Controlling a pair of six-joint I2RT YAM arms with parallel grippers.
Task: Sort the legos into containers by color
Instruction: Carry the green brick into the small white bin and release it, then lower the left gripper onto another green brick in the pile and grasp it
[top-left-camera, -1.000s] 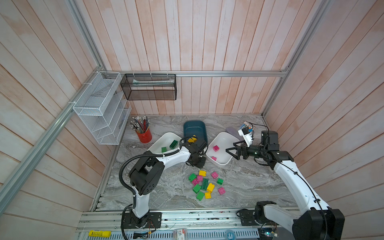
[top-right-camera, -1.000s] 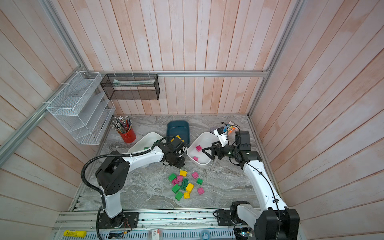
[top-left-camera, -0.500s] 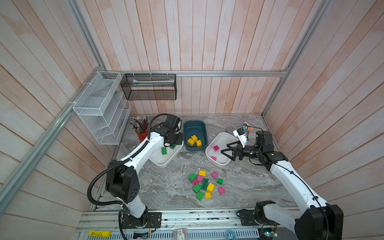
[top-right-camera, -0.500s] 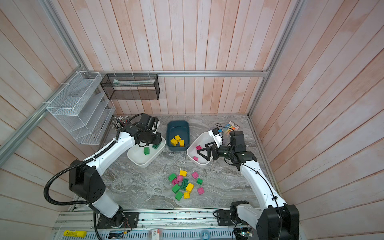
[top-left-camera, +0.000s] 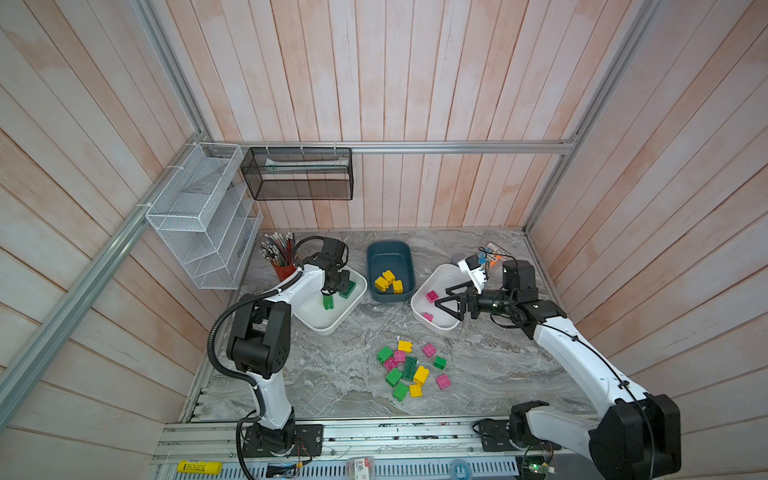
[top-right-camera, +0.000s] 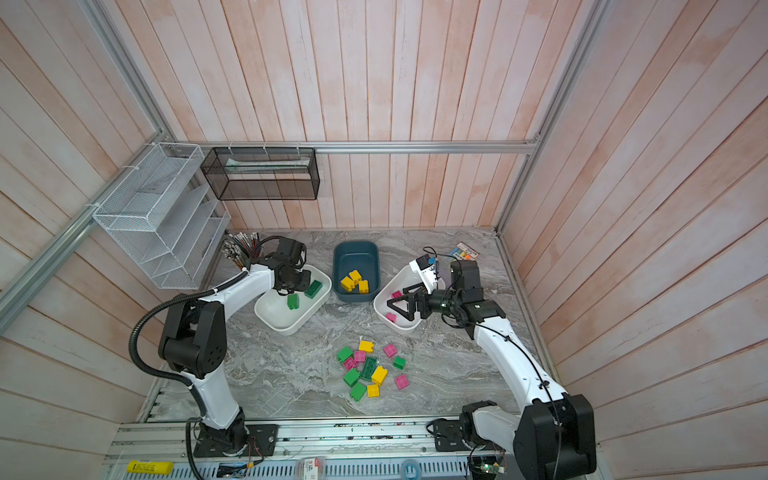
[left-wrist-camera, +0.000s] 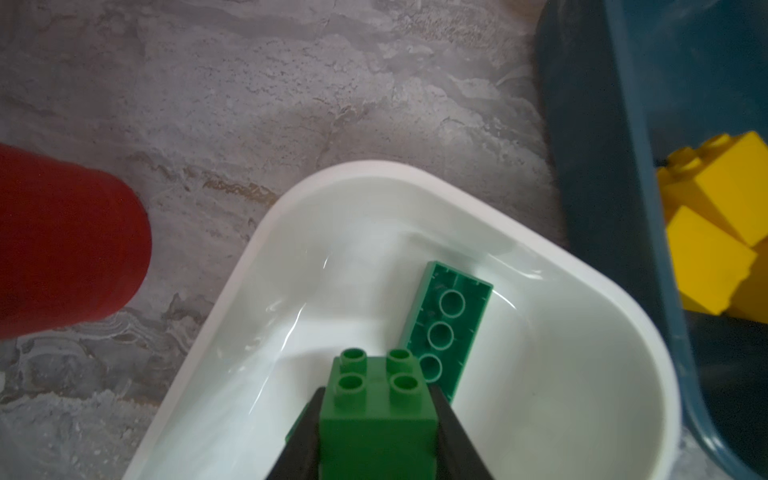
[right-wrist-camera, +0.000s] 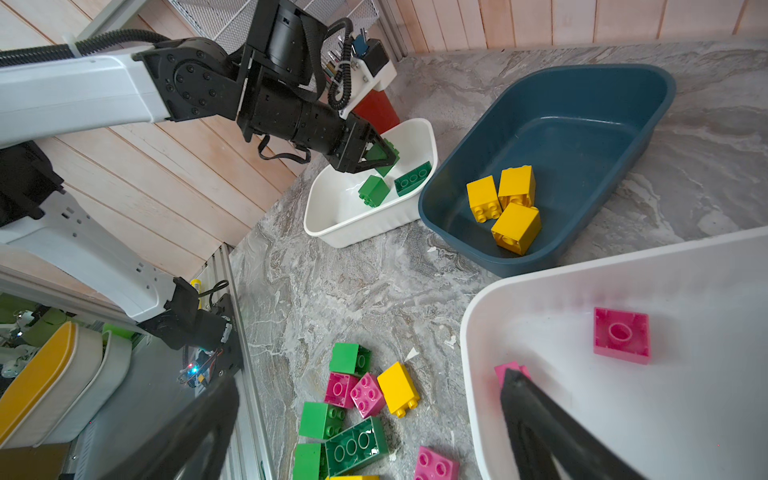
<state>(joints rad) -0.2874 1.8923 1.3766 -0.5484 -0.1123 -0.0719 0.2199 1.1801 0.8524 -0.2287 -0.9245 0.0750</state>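
Since they swung left, left jaws clamp lego (left-wrist-camera: 376, 399) over tub (left-wrist-camera: 374, 168).

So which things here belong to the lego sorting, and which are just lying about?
Belongs:
loose legos on the table
left white tub holding green bricks
teal tub holding yellow bricks
right white tub holding pink bricks
green brick in the left jaws

Lying about:
red pencil cup
white wire rack
black mesh basket
yellow tube on the front rail
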